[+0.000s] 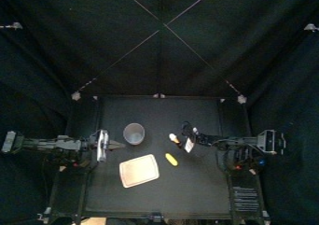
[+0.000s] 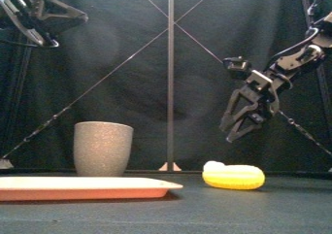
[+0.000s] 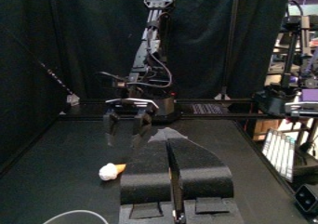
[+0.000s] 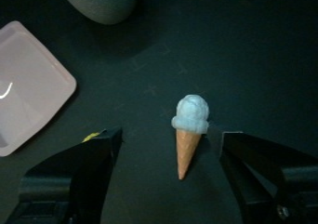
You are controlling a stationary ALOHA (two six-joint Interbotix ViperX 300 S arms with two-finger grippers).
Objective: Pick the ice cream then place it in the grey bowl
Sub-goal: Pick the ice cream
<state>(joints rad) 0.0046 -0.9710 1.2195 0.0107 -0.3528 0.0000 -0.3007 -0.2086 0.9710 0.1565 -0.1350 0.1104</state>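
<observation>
Now the cone (image 4: 189, 139) is framed below the right tool (image 4: 169, 144), spread wide, long axis across its closing line

This is a robotics lab test booth. Black curtains (image 1: 75, 42) close in the back and sides of a small black counter (image 1: 187, 196). A black robot arm is mounted at each side, the left arm (image 1: 56, 143) and the right arm (image 1: 243, 143). The things laid out are props: a toy ice cream (image 4: 189, 135), a yellow toy (image 2: 234, 176), a flat pink tray (image 2: 78, 187) and a grey speckled cup (image 2: 103, 148).
</observation>
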